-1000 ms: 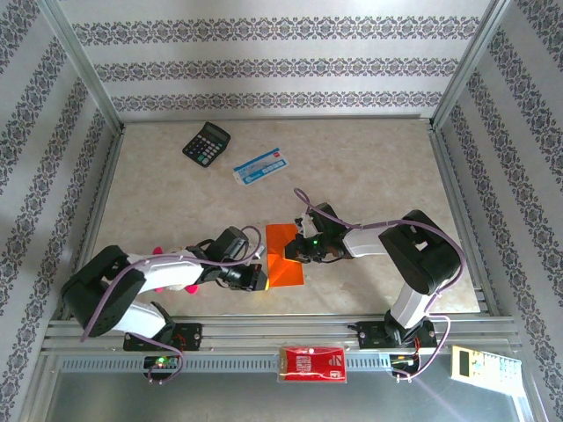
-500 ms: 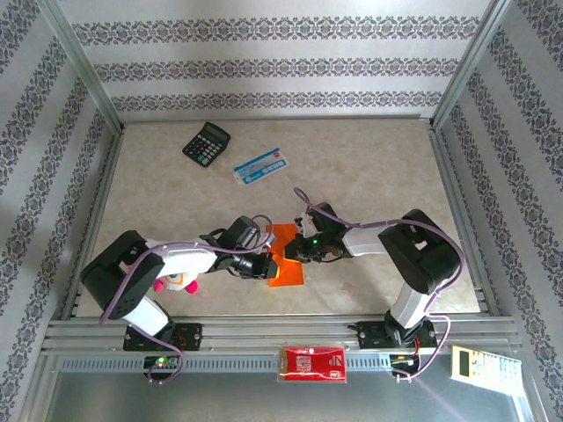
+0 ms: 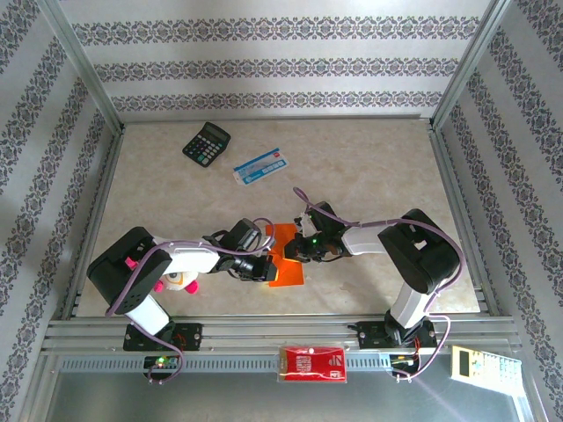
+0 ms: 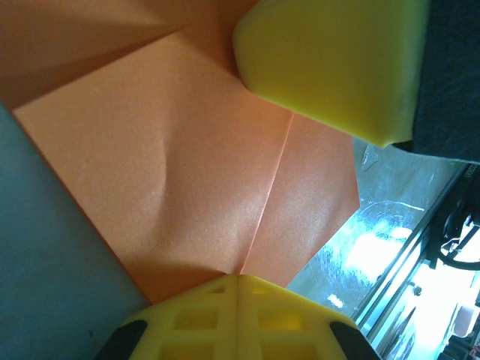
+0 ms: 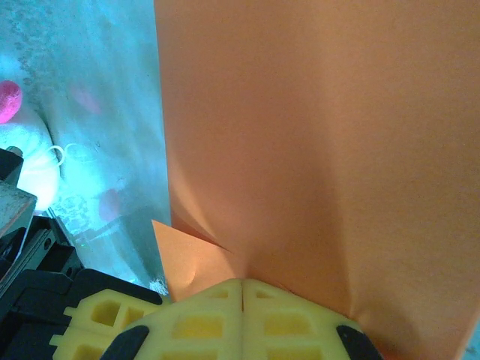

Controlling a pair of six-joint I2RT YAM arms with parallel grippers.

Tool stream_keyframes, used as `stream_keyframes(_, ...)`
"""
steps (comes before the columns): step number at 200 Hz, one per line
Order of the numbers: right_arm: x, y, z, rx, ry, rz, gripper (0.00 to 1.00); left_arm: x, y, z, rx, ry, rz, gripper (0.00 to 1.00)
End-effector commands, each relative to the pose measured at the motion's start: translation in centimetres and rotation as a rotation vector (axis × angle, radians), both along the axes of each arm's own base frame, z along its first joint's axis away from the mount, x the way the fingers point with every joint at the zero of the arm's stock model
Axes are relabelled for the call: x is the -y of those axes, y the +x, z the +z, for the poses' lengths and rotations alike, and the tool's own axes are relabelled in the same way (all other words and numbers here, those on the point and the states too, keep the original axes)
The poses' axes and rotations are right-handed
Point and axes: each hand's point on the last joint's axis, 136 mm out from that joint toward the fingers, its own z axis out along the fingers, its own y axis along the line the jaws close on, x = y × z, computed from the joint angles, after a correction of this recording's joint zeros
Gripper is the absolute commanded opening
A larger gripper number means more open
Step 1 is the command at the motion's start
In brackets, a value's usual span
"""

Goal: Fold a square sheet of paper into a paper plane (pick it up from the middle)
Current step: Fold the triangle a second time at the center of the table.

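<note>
My main worry is tearing or crumpling the bright orange square sheet of paper (image 3: 286, 264). Both grippers look clamped onto it close together, so if I draw the arms apart, or twist one wrist against the other, this thin paper will likely rip between the two pinch points or take a stray crease. The right wrist view shows a small pucker in the sheet (image 5: 322, 135) just at the fingertips, so I judge it is under some strain. A slip is the other risk. Each grip catches little more than an edge, and a quick lift could pull the paper free and leave the fold lopsided. The left gripper (image 3: 262, 268) has its yellow fingers pressed together on the sheet's left side. In the left wrist view the left gripper (image 4: 238, 281) meets the paper (image 4: 187, 172) where a crease runs away from the tips. The right gripper (image 3: 299, 251) is likewise closed on the sheet's upper right part, with the fingers of the right gripper (image 5: 241, 283) shut and paper spreading out from them. The sheet lies on the marbled beige tabletop (image 3: 378, 167), near the front and between the two arms, well apart from the black calculator (image 3: 206, 141) and the blue-and-white flat packet (image 3: 259, 165).
</note>
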Motion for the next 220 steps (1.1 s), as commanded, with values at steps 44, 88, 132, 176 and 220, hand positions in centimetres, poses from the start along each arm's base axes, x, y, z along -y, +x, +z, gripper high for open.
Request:
stream_keyframes(44, 0.2, -0.2, 2.8, 0.042, -0.011, -0.039, 0.09, -2.9, -2.0, -3.6, -0.045, 0.135, -0.011, 0.00)
stream_keyframes(88, -0.7, -2.2, 1.4, 0.016, -0.034, -0.016, 0.08, -2.8, -2.0, -3.7, -0.051, 0.133, -0.016, 0.00)
stream_keyframes(132, -0.5, -2.3, -0.7, -0.013, -0.075, -0.011, 0.05, -2.9, -2.1, -3.7, -0.052, 0.143, -0.025, 0.00)
stream_keyframes(176, 1.8, -0.7, -1.9, -0.026, -0.098, -0.043, 0.05, -3.5, -2.7, -4.4, -0.073, 0.167, -0.029, 0.00)
stream_keyframes(220, 4.5, 0.6, -2.6, -0.028, -0.114, -0.090, 0.04, -3.8, -2.8, -4.4, -0.073, 0.176, -0.029, 0.00)
